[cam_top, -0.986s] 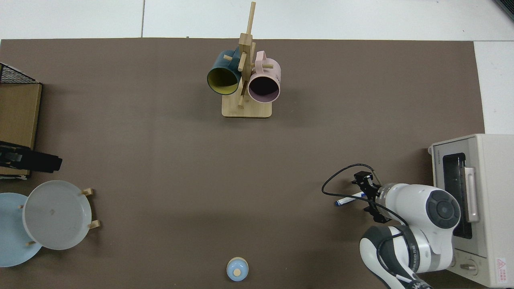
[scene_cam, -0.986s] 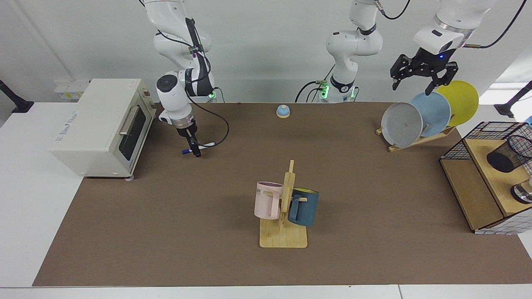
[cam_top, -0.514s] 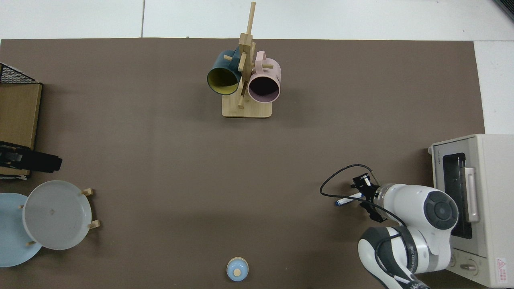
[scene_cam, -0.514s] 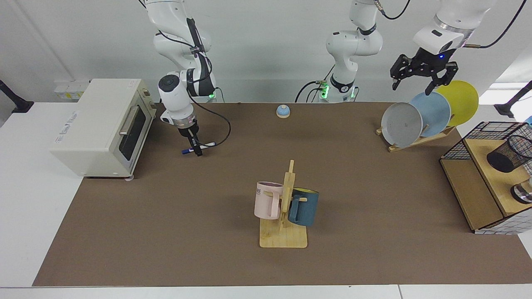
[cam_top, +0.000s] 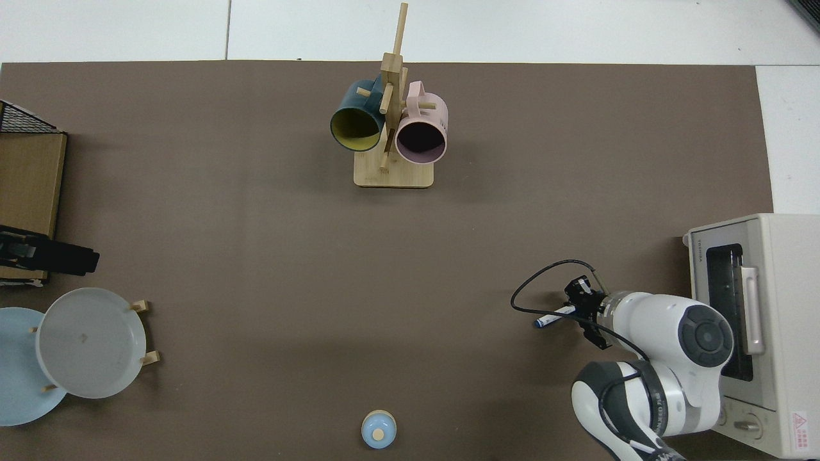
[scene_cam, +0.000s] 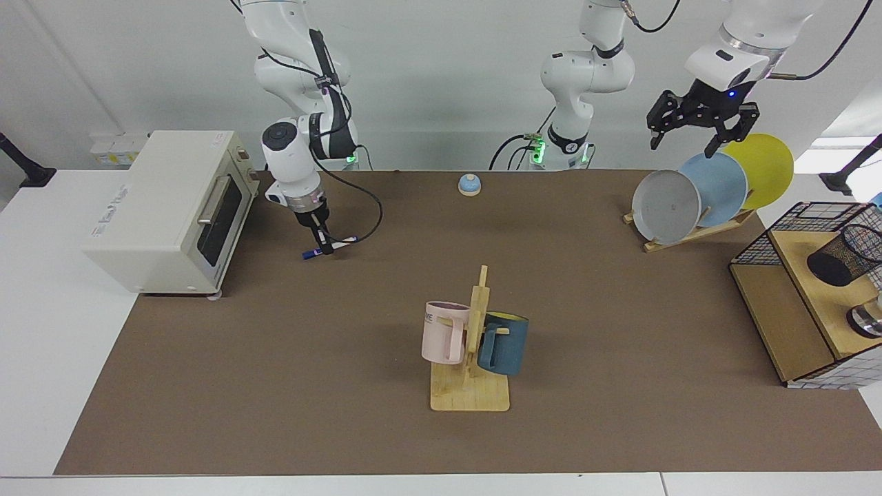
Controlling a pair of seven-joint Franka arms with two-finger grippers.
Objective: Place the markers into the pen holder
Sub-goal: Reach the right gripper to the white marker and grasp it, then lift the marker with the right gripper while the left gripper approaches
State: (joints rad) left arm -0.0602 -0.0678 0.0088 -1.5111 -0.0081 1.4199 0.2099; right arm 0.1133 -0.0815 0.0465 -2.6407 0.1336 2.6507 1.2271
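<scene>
My right end effector point(scene_cam: 320, 242) has come down slightly since a second ago and now grips the marker point(scene_cam: 329, 246), which is still on the bench point(scene_cam: 275, 386), blue cap toward the toaster oven point(scene_cam: 165, 207). Pick isn't done yet; lifting is next. The top view shows the marker point(cam_top: 555, 316) sticking out left of the fingers, barrel pinched. The pen holder point(scene_cam: 844, 255) sits far right on the wooden shelf point(scene_cam: 778, 324), well apart. My left end effector point(scene_cam: 694, 131) waits spread wide above the plate rack point(scene_cam: 689, 234), unchanged.
</scene>
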